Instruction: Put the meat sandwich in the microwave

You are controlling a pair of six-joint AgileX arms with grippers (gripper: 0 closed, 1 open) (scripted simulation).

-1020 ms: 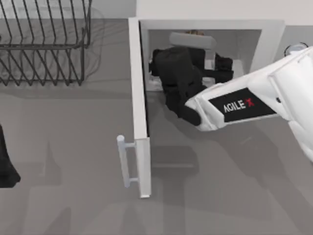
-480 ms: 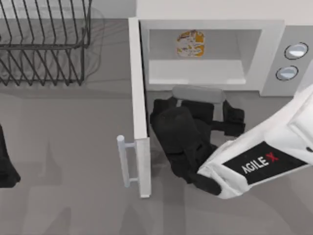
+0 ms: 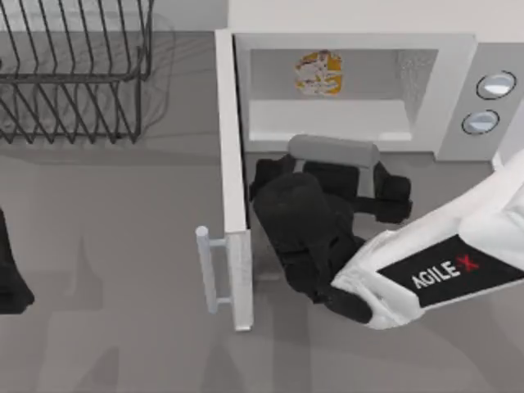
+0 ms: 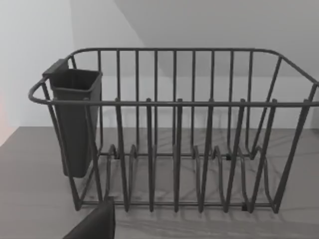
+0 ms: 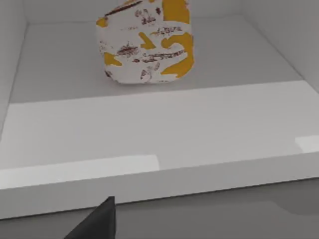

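The microwave [image 3: 454,90] stands at the back of the table with its door [image 3: 232,164] swung wide open towards the front. Deep inside the cavity, near the back wall, lies the meat sandwich [image 3: 319,72], mottled yellow-orange and white; the right wrist view has the meat sandwich [image 5: 145,42] on the white floor of the microwave [image 5: 149,134]. My right gripper [image 3: 321,173] hovers just outside the cavity's front edge, apart from the sandwich and open, one dark fingertip [image 5: 102,219] showing well off-centre. My left gripper [image 3: 10,274] is parked at the table's left edge.
A dark wire dish rack [image 3: 74,70] stands at the back left; the left wrist view faces the dish rack [image 4: 174,134] with its dark cutlery cup [image 4: 75,119]. The door's pale bar handle [image 3: 209,270] juts left. Two knobs [image 3: 495,84] sit on the microwave's right.
My right gripper has drawn back out of the microwave cavity to the table in front of it. The sandwich stays inside, uncovered. The left arm has not moved.
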